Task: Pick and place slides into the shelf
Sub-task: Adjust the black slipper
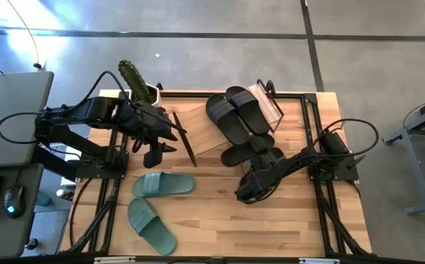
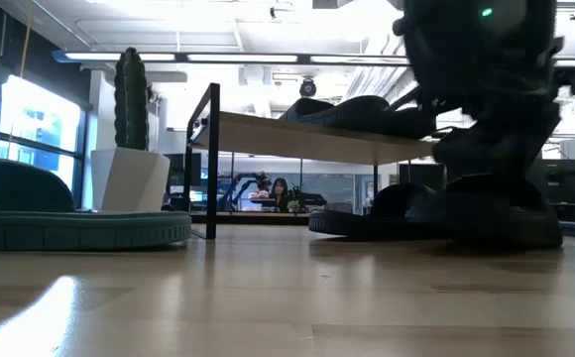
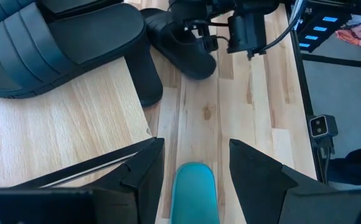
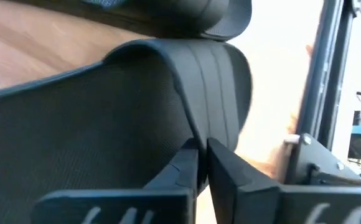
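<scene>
Right wrist view showed the right gripper (image 4: 202, 165) clenched on the strap edge of a black slide (image 4: 106, 124) lying on the table beside the shelf (image 1: 212, 128); two black slides (image 1: 236, 110) sat on the shelf's top board; the left gripper (image 3: 196, 162) hung open over a green slide (image 3: 193, 193), bare tabletop (image 1: 220, 220) ahead of it

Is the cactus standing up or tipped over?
Standing up. The cactus rises straight out of its white pot beside the shelf.
</scene>
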Robot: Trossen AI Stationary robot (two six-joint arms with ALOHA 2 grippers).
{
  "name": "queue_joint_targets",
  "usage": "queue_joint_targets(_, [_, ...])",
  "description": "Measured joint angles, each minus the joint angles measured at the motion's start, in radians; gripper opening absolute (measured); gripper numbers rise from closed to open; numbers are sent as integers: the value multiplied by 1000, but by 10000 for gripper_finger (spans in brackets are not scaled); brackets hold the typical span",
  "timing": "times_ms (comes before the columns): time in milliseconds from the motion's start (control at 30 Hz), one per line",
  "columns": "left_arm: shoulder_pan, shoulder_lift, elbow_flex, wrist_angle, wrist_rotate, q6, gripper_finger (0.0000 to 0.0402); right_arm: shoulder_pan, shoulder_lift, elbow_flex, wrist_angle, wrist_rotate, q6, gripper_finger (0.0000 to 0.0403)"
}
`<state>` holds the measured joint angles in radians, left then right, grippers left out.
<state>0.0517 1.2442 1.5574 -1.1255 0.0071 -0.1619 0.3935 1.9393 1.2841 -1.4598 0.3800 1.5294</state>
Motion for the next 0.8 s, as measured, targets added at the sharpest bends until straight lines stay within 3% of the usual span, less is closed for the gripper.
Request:
queue_joint_targets(133, [0, 0, 0, 0, 0, -1, 165, 48, 0, 63, -111, -12, 37, 3])
queue_joint_targets(333, [0, 0, 0, 2, 0, -8, 165, 126, -52, 188, -111, -8, -18, 1])
queue_joint_targets(567, [0, 1, 0, 8, 1, -18, 165, 246, -104, 387, -112, 23, -252, 1])
queue_joint_targets(800, [0, 1, 0, 8, 3, -18, 165, 342, -137, 589, -110, -17, -351, 0])
